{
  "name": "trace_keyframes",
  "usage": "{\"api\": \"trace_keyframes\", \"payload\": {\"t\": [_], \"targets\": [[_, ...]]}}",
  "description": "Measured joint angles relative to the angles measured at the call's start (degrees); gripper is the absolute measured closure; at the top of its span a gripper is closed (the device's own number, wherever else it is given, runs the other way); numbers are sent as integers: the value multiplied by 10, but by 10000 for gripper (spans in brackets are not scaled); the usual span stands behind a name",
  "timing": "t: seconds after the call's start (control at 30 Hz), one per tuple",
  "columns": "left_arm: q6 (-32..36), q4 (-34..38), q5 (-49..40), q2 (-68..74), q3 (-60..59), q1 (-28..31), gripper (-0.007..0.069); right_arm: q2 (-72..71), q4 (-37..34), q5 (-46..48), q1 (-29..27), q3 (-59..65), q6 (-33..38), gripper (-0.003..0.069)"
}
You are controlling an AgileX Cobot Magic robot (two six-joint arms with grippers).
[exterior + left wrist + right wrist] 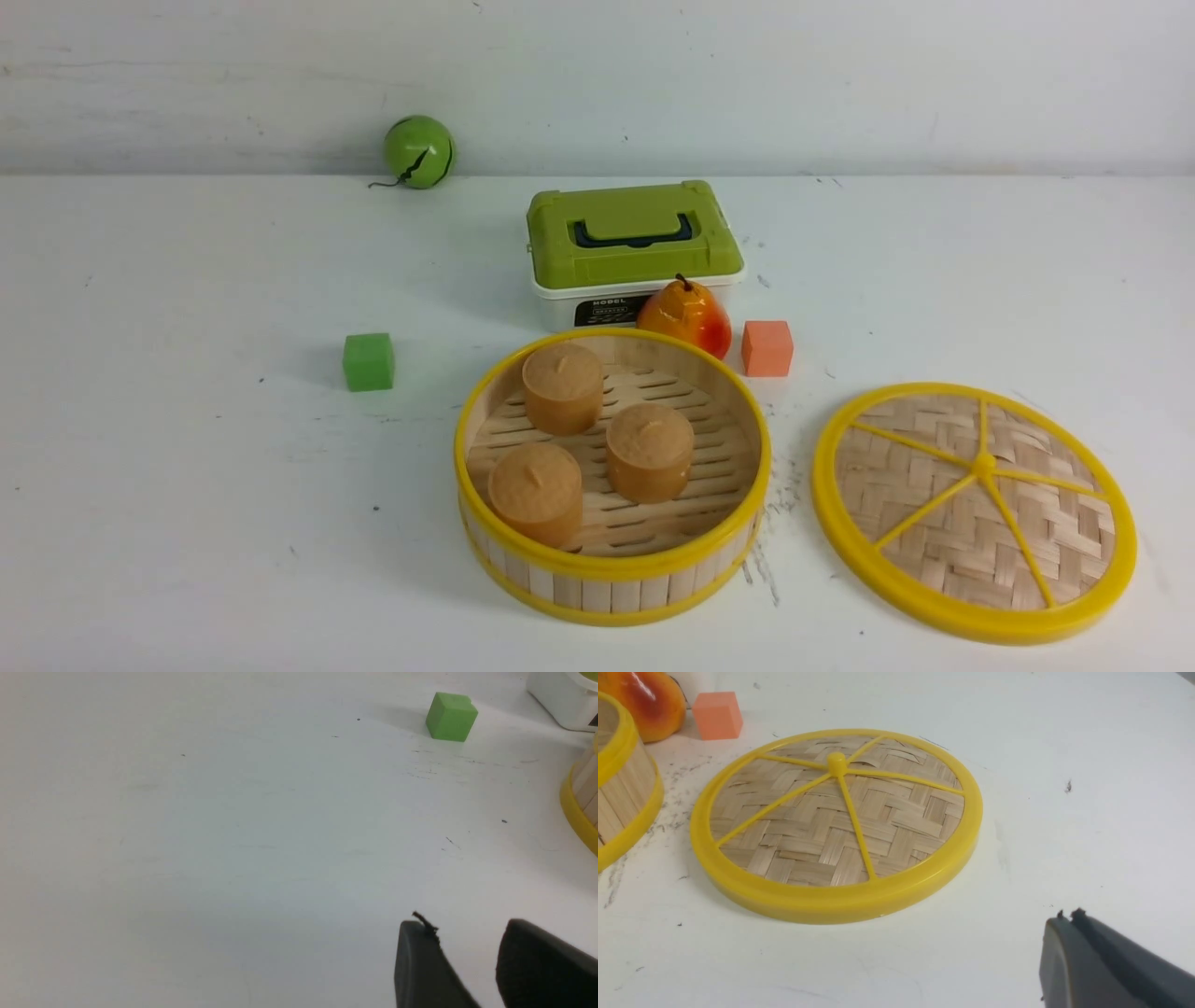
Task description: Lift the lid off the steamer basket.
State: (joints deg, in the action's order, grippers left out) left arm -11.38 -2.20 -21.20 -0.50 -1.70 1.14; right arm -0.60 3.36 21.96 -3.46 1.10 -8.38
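Note:
The steamer basket (611, 574) stands uncovered at the table's front centre, with three brown buns (562, 385) on its slatted floor. The lid (974, 510) lies flat on the table to its right, knob up. It also shows in the right wrist view (836, 821), with the basket's wall (621, 788) beside it. My right gripper (1069, 919) is shut and empty, above bare table and apart from the lid. My left gripper (467, 931) is open and empty above bare table to the left of the basket (581, 807). Neither arm shows in the front view.
A green-and-white box (635, 247) stands behind the basket, with a pear (686, 315) and an orange cube (766, 347) in front of it. A green cube (368, 361) lies at the left, and a green ball (418, 151) by the back wall.

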Motion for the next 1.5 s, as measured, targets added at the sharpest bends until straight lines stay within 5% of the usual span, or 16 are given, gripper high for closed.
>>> {"api": "trace_keyframes", "payload": {"t": [1.5], "targets": [[0,0,0,0,0,0,385,0,0,0,0,0,0,641]]}}
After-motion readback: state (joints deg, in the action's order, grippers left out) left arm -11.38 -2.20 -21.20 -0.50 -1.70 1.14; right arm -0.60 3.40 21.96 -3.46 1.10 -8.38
